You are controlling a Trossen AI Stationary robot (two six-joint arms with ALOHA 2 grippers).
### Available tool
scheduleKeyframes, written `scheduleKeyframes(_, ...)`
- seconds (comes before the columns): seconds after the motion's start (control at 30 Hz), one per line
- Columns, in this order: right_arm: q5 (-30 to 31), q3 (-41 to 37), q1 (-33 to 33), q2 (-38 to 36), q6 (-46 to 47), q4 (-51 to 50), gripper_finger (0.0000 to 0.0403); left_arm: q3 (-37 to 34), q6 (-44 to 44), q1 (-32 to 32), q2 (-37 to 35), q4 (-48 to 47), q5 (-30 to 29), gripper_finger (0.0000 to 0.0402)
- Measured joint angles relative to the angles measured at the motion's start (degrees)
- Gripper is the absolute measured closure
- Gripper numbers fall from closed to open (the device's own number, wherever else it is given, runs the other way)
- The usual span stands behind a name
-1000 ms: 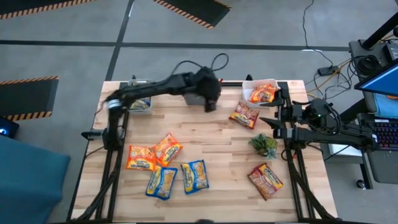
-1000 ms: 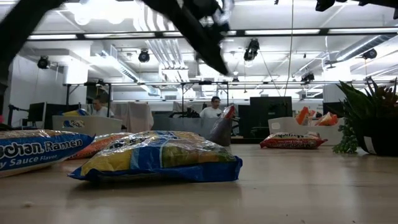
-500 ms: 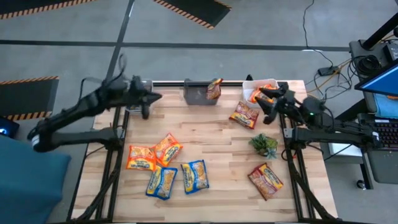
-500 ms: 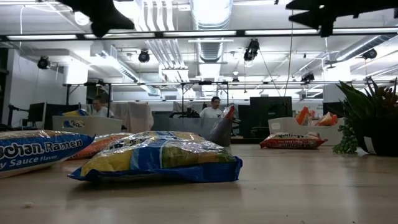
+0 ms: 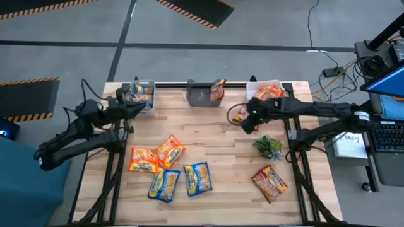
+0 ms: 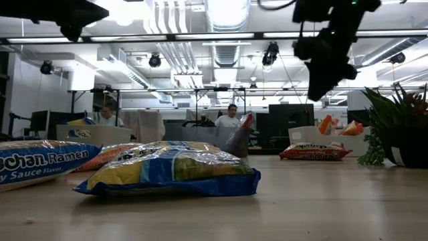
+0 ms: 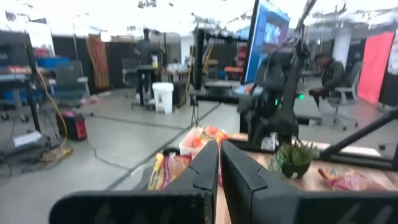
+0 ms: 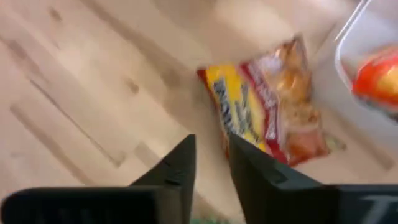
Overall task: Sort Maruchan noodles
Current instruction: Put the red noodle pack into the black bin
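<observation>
A pale wooden table (image 5: 208, 145) stands on a grey floor, with a workshop of desks, screens and ceiling lights behind it in the low view, where a person sits far back. Along the far edge stand 3 bins: a clear bin (image 5: 144, 96) on the left with a blue-and-yellow packet inside, a grey bin (image 5: 199, 94) in the middle with a dark red packet (image 5: 217, 90) propped upright at its right side, and a white bin (image 5: 264, 92) on the right holding orange packets. The right gripper (image 5: 247, 123) hangs over a dark red packet (image 8: 268, 102) lying flat just beside the white bin — its fingers (image 8: 180, 169) are close together, only a narrow gap between them, and hold nothing. The left gripper (image 5: 130, 107) is raised near the clear bin, its fingers (image 7: 208, 168) almost together and empty. Toward the near left lie 2 orange packets (image 5: 155, 155) touching each other and 2 blue-and-yellow packets (image 5: 183, 181) side by side. Another dark red packet (image 5: 270, 183) lies at the near right, apart from a small green plant (image 5: 267, 147) between it and the right gripper.
</observation>
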Motion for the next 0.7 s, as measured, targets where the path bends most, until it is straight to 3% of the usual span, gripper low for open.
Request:
scheduleKeyframes(0.1,-0.1,2.0,0.0,7.4,1.6,-9.3,0.0361,-0.3,0.1,0.0,-1.9,1.3,0.0,0.0401)
scheduleKeyframes(0.2,1.8,4.0,0.0,12.3,1.1,-8.5,0.0388,-0.4,0.3,0.0,-2.9,1.8,0.0,0.0401)
scheduleKeyframes(0.5,12.1,9.2,-2.0,24.5,-2.9,-7.8,0.0394,-0.3,0.4,0.0,-3.8,2.1,-0.3,0.0401)
scheduleKeyframes(0.7,14.5,11.0,-3.4,30.9,-5.9,-6.4,0.0394,-0.4,0.4,0.0,-3.8,2.0,-0.3,0.0401)
